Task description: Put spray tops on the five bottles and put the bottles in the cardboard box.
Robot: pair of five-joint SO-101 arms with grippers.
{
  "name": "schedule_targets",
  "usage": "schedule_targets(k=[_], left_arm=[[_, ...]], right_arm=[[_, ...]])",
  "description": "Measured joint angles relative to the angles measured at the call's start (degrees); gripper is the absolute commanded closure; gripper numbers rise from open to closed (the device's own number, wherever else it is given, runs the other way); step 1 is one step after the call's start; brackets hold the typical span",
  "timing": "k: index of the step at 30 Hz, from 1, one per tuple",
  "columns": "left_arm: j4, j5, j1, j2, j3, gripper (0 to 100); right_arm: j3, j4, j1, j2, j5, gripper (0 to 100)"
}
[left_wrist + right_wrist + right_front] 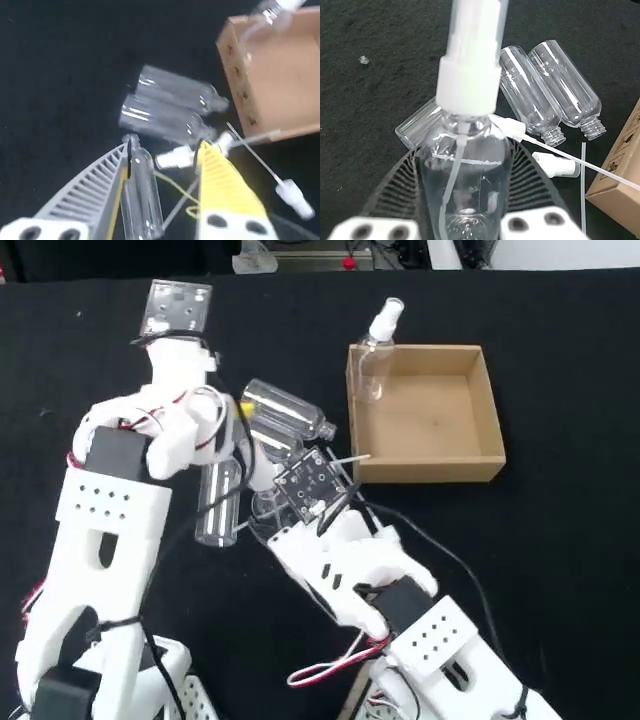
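The right gripper [467, 157] has its jaws clamped on the body of a clear bottle [470, 190], which it holds upright near the middle of the table [560, 590]. A white spray top [470, 65] sits on the neck and its dip tube hangs down inside. Whether it is screwed tight cannot be told.

The left gripper [165, 147] has its jaws apart over an uncapped bottle [142, 200] that lies on the table just beside the grey jaw. A loose spray top [175, 159] lies between the jaw tips. A pair of uncapped bottles [290, 412] lies side by side just beyond, necks toward the cardboard box [425, 472]. The box sits nearer the table's far edge. One finished bottle [375, 365] stands in its far corner, on the side toward the arms. A second loose top [295, 195] lies near the box's near corner.

The bottles look like thin, light, smooth plastic. They will probably roll when nudged on their sides and may dent or slip under a hard squeeze. A moderate grip across the middle of the body seems best, clear of the neck. The tops are small, and their long thin tubes bend easily. They seem best taken by the collar, with the tube steered into the neck first.
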Motion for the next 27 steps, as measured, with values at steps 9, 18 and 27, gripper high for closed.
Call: schedule_targets(k=[9,18,27], left_arm=[[13.1,0.0,5.27,0.0,-6.07,78],[18.29,0.0,6.15,0.0,-8.7,78],[19.96,0.44,6.24,0.0,-10.29,78]], right_arm=[[0.0,0.0,0.0,0.0,0.18,98.7],[0.0,0.0,0.0,0.0,0.09,98.7],[0.0,0.0,0.09,0.0,0.0,98.7]])
